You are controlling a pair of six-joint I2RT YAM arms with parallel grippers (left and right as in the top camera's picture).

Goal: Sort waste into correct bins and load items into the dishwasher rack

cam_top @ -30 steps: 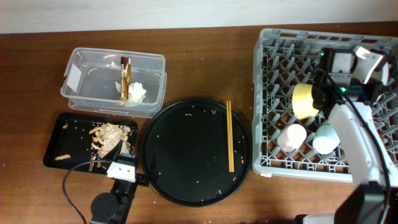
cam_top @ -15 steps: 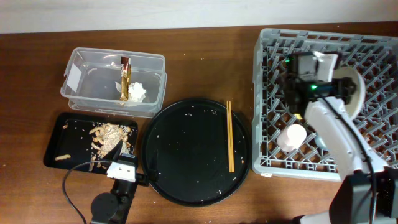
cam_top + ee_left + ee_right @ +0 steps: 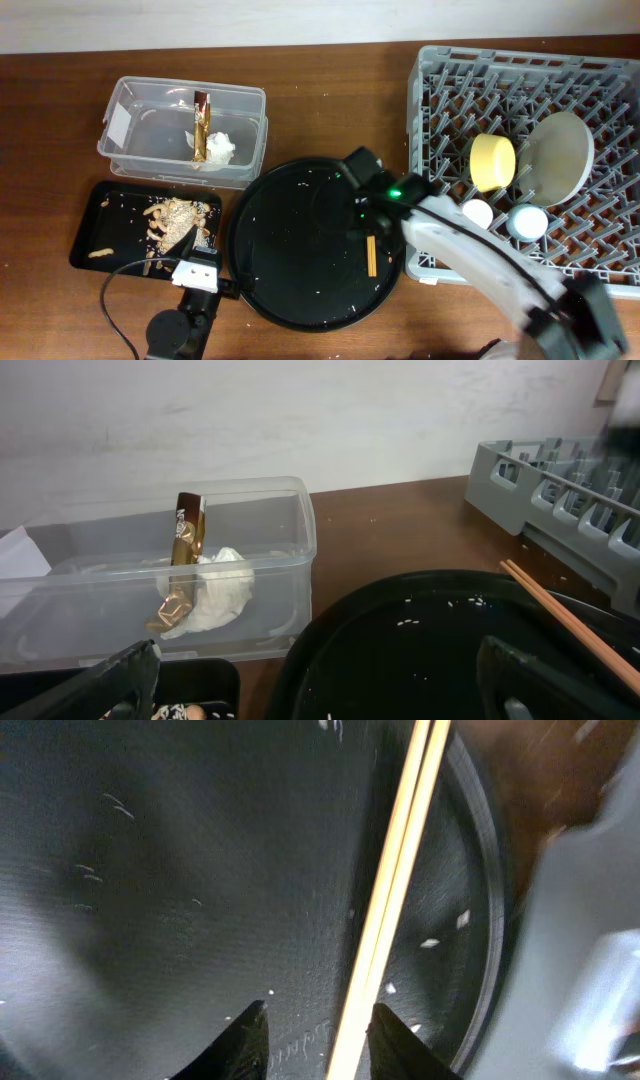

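Note:
My right gripper [image 3: 366, 203] is open low over the round black tray [image 3: 300, 250]. The wooden chopsticks [image 3: 395, 910] lie on the tray between its fingertips [image 3: 320, 1025], close to the right finger. Only their near end shows in the overhead view [image 3: 371, 256]. The grey rack [image 3: 440, 90] holds the yellow bowl [image 3: 492, 162], the grey-green plate [image 3: 556, 157], the pink cup [image 3: 477, 212] and the blue cup [image 3: 527, 220]. The clear tub [image 3: 150, 110] holds the wrapper [image 3: 201, 125] and tissue [image 3: 220, 149]. The black rectangular tray [image 3: 95, 225] holds food scraps [image 3: 176, 218]. My left gripper [image 3: 198, 252] is open and empty.
The left wrist view shows the tub [image 3: 290, 530], wrapper [image 3: 185, 550], tissue [image 3: 218, 588], the round tray's rim [image 3: 400, 595], the chopsticks [image 3: 560, 615] and the rack's corner [image 3: 510, 475]. A black cable [image 3: 115, 290] loops at the front left.
My right arm has swung left out of the rack and down over the round tray, onto the chopsticks. The plate stands in the rack. The left arm has not moved.

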